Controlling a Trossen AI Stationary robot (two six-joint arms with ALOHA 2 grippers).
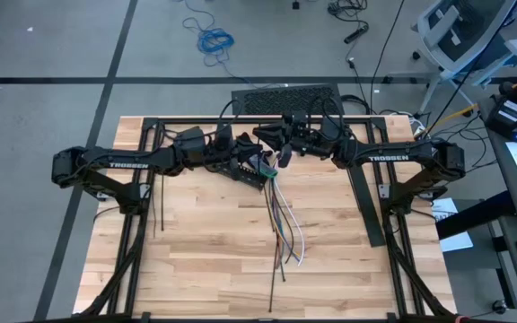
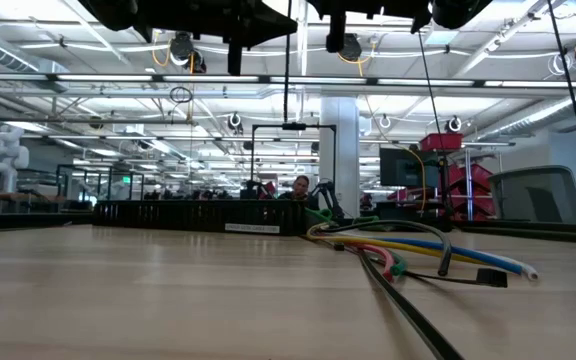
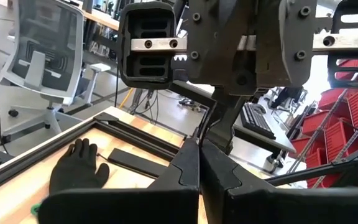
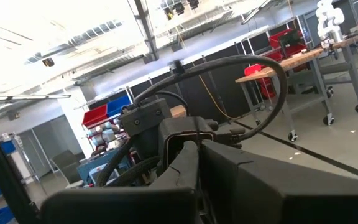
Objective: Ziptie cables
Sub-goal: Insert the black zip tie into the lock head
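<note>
Several cables [image 1: 284, 229] lie fanned on the table [image 1: 196, 260], loose ends toward its near edge, upper ends lying below the grippers near the far edge. One ziptie [image 1: 271, 269] lies straight among them. Left gripper [image 1: 264, 170] hangs above the table's middle, fingers [image 3: 188, 168] pressed together; what it pinches is unclear. Right gripper [image 1: 285, 161] sits just beside it, fingers [image 4: 185, 163] pressed together.

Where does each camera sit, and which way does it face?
High: overhead, straight down; both arms meet above the cables.
Low: table height, facing the room; cables near, arms hang from above.
Left wrist: past its shut fingers toward the right arm.
Right wrist: past its shut fingers into the room.
High and low share the cables.
</note>
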